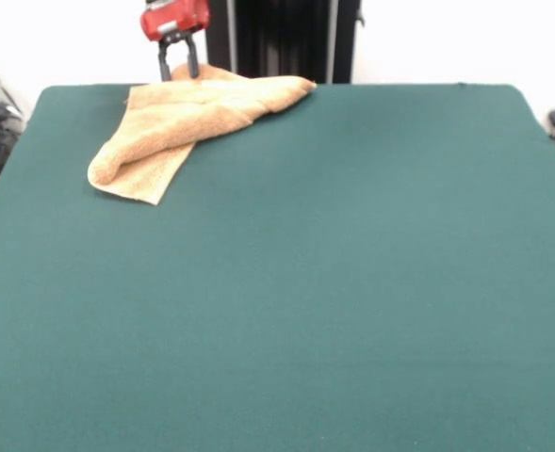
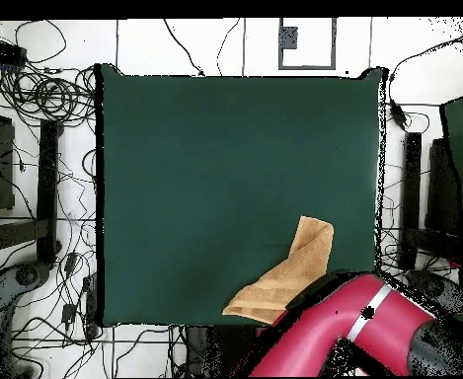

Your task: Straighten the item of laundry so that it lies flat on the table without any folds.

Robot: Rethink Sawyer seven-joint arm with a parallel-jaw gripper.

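Towel: small orange-tan terry towel (image 1: 187,118), soft, limp, folded over, below claw.
Claw: red-black claw (image 1: 178,64), fingers parted, empty.
Hold: nearest folded edge.

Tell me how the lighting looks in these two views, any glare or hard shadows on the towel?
Front view: soft, even light, no glare on the table; the towel casts only a faint shadow under its folded edge, below the gripper. Overhead view: flat light, and the arm covers part of the towel.

The desk (image 1: 334,282) is lit evenly and softly, without glare. Only a faint shadow is cast beneath the towel (image 1: 178,118). The white wall behind the desk is washed out, and fine detail is slightly blurred.
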